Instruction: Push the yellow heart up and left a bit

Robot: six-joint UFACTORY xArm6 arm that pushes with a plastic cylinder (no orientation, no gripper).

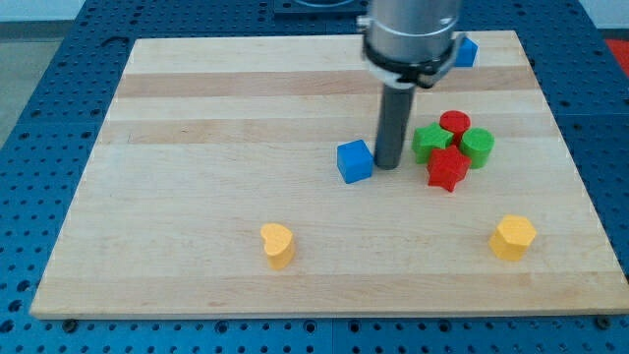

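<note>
My tip [388, 163] sits on the table [197, 128] just to the view's right of the blue cube [355, 161], close enough that I cannot tell whether they touch. There is no pincer on this arm, only the dark rod, so nothing is held.

I will use the blue cube as my marker. The yellow heart [277, 244] lies toward the view's bottom and left of it, well apart from the cube and from my tip, alone near the table's lower edge. To the view's right of the cube, past my tip, is a tight cluster: a green star [428, 142], a red cylinder [454, 124], a green cylinder [478, 147] and a red star [447, 169]. A yellow hexagon [512, 237] sits toward the view's bottom right of the cube. A second blue block [465, 51] peeks out behind the arm near the view's top.
</note>
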